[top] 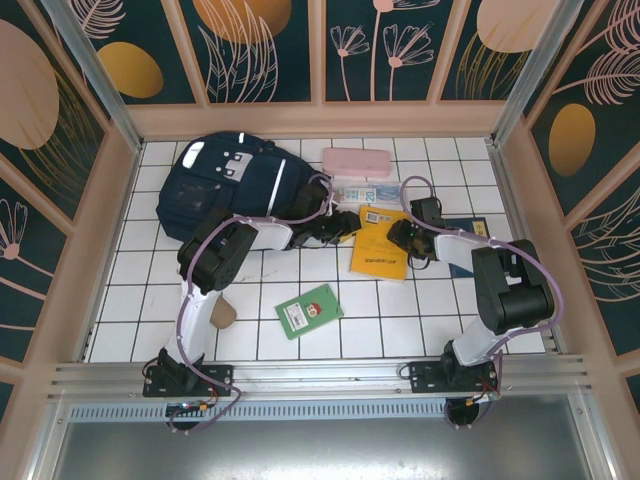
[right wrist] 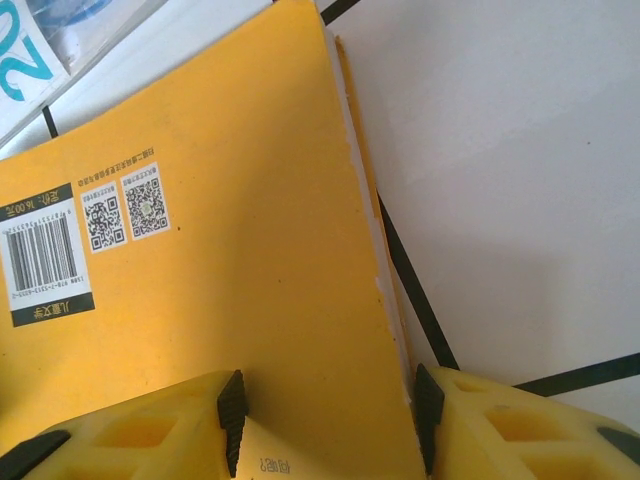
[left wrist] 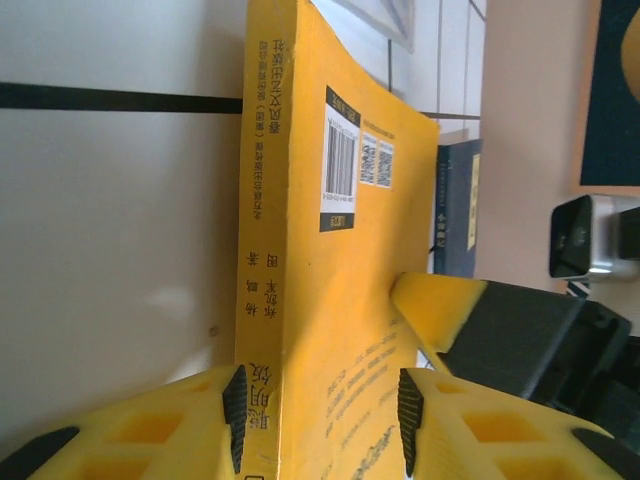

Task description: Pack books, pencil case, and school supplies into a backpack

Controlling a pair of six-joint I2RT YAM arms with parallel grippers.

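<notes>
- Backpack (top: pixel 215 185): large navy-blue fabric bag with white reflective stripes and pale buckles. It lies flat at the far left of the white tiled table (top: pixel 250 290), and the left arm reaches across just beside its right edge.
- Pencil case (top: pixel 355 160): pale pink, oblong with rounded ends. It lies at the far side of the table, right of the backpack and apart from it.
- School supplies packet (top: pixel 362 190): flat transparent plastic with white, blue and green print. It lies just nearer than the pencil case, at the far edge of the yellow-orange book. The right wrist view shows a corner of it (right wrist: pixel 30 50).
- Yellow-orange book (top: pixel 378 255): flat paperback, back cover up, with barcode and two square codes showing. It lies mid-table between the two grippers.
- Green book (top: pixel 308 311): smaller, with a red-and-white picture. It lies alone on the tiles near the middle front, well apart from both grippers.
- Navy book (top: pixel 468 228): flat, partly covered by the right arm, right of the yellow-orange book. The left wrist view shows its edge (left wrist: pixel 458 205).
- Left gripper (top: pixel 350 226): yellow fingers with black pads, set at the book's left edge, near its middle. The jaws are parted about halfway and straddle the spine (left wrist: pixel 262 300), with the gap wider than the book is thick. No firm clasp is seen.
- Right gripper (top: pixel 398 238): set at the book's right edge, near its middle. The jaws are parted about halfway over the cover (right wrist: pixel 220 280), with one pad just beside the page edge. No clamped hold is seen. One of its yellow fingers (left wrist: pixel 440 300) touches the cover in the left wrist view.
</notes>
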